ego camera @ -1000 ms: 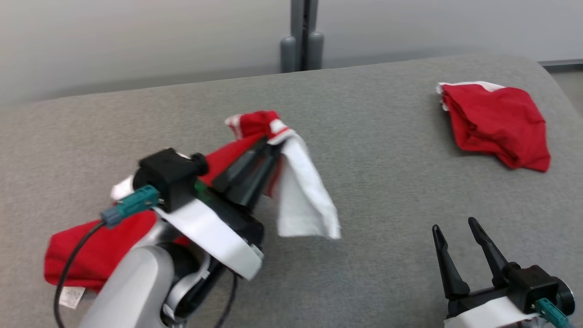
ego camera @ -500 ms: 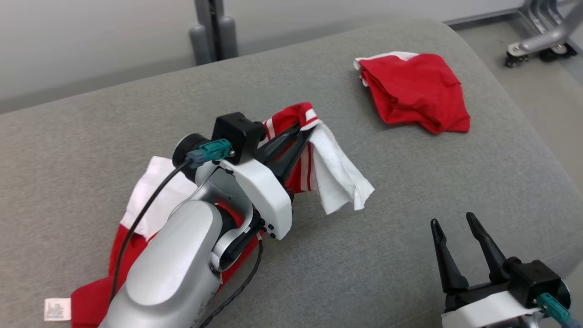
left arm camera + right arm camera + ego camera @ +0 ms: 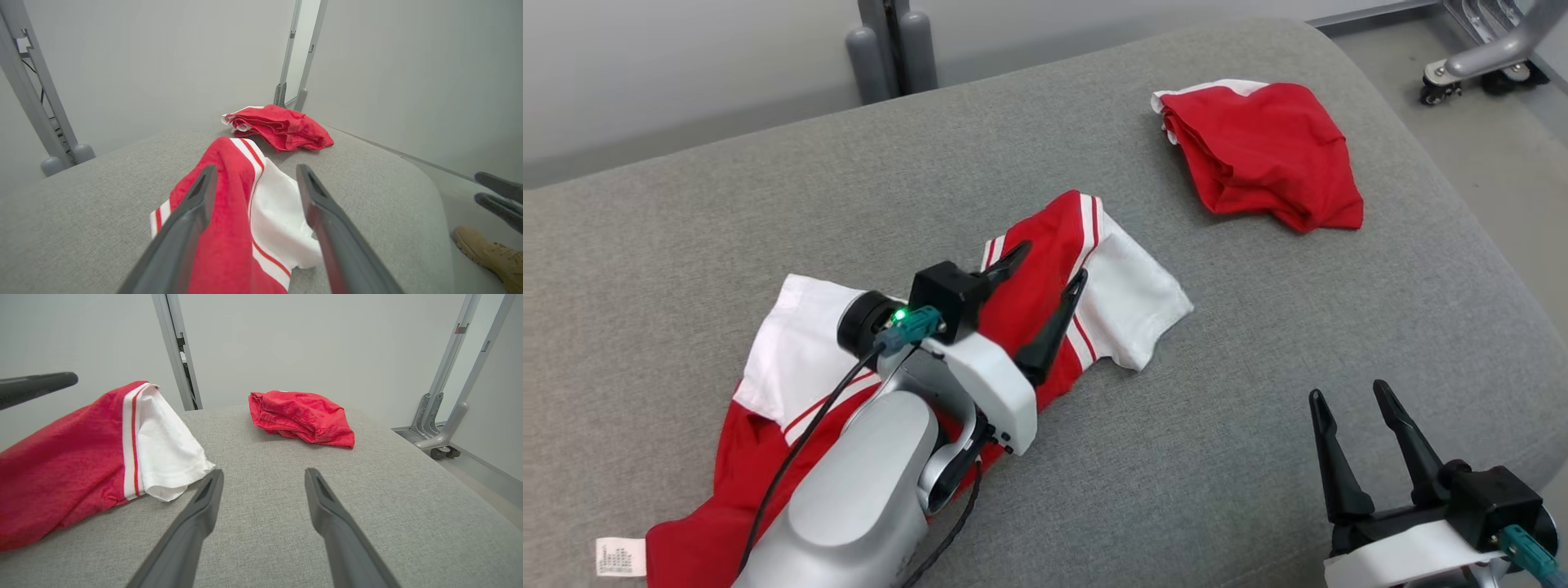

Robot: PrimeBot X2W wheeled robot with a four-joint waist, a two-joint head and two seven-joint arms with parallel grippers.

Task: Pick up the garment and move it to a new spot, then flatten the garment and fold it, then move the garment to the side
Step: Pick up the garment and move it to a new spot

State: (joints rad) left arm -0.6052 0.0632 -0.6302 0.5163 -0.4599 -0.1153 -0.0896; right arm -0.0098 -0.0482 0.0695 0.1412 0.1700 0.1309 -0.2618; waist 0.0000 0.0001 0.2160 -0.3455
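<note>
The garment (image 3: 1033, 298), red with white sleeves and striped trim, lies spread on the grey padded surface (image 3: 1258, 327), with a white tag at its lower left corner. My left gripper (image 3: 1054, 261) hovers just over its upper red part, open, with the cloth lying loose under the fingers. In the left wrist view the garment (image 3: 229, 228) runs between and below the spread fingers of the left gripper (image 3: 256, 168). My right gripper (image 3: 1347, 392) stands open at the lower right over bare padding; the right wrist view shows the right gripper (image 3: 264, 473) with the garment (image 3: 73, 457) to its left.
A second, crumpled red garment (image 3: 1262, 151) lies at the back right of the surface. The padded surface rounds off to the right, with floor beyond. A metal stand with a caster (image 3: 1486, 57) is at the top right and grey posts (image 3: 886, 49) behind. A tan shoe (image 3: 486, 253) is on the floor.
My left gripper has opened and let go of the garment's white sleeve, which has dropped flat onto the surface. The head camera shifted early on. My right gripper has moved a little way level.
</note>
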